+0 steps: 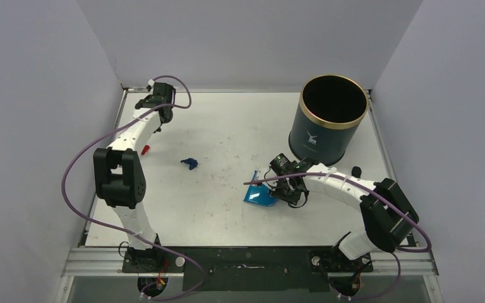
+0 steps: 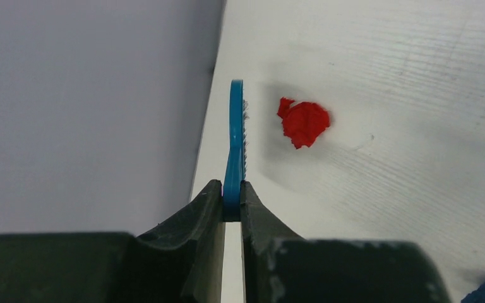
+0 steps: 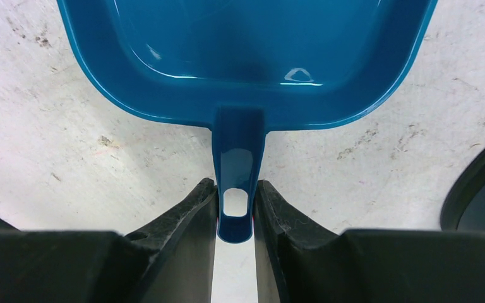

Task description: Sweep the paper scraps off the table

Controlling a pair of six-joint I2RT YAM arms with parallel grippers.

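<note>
A red paper scrap (image 1: 145,150) lies near the left edge of the white table (image 1: 227,120); in the left wrist view the red scrap (image 2: 304,123) sits just right of the brush. A dark blue scrap (image 1: 189,163) lies mid-table. My left gripper (image 1: 161,120) (image 2: 232,192) is shut on the blue brush (image 2: 235,139), seen edge-on with its bristles toward the scrap, close to the left wall. My right gripper (image 1: 276,187) (image 3: 235,202) is shut on the handle of the blue dustpan (image 1: 257,196) (image 3: 246,57), which rests on the table and looks empty.
A tall dark bin with a gold rim (image 1: 331,120) stands at the back right, just behind the right gripper. A small dark lump (image 1: 355,171) lies beside it. Grey walls close off the left, back and right sides.
</note>
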